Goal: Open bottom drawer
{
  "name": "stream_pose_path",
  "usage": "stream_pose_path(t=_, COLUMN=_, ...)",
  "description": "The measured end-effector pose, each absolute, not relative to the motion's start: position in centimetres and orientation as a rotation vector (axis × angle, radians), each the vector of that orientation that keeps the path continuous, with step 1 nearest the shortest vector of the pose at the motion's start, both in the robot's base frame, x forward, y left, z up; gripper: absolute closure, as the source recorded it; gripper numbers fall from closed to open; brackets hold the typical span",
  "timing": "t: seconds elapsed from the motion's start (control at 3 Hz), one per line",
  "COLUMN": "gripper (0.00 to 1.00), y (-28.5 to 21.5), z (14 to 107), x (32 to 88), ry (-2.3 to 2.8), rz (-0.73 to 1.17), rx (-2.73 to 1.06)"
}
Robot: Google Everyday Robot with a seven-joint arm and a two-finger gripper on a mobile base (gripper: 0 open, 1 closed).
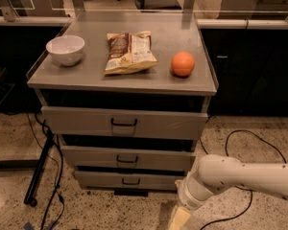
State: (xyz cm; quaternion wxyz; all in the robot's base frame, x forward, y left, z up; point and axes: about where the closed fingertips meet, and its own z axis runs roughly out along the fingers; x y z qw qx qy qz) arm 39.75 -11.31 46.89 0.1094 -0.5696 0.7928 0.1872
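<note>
The bottom drawer (129,180) is the lowest and narrowest of three grey fronts in the cabinet, with a small dark wire handle (130,181). It sits nearly flush, pushed in. My white arm (240,176) reaches in from the right at floor level. My gripper (178,219) hangs at the lower edge of the view, below and to the right of the bottom drawer, apart from its handle. Only a pale yellowish finger part shows.
The middle drawer (127,158) and top drawer (124,122) sit above. On the cabinet top (168,87) are a white bowl (65,50), a chip bag (128,51) and an orange (183,63). Black cables (240,143) lie on the floor; a dark stand leg (38,174) stands left.
</note>
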Motion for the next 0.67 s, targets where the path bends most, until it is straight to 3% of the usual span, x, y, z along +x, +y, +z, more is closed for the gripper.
stream_pose_path(t=0.67, gripper=0.00, y=-11.83, z=44.14, x=42.10, ry=2.348, rz=0.495, rx=-1.600)
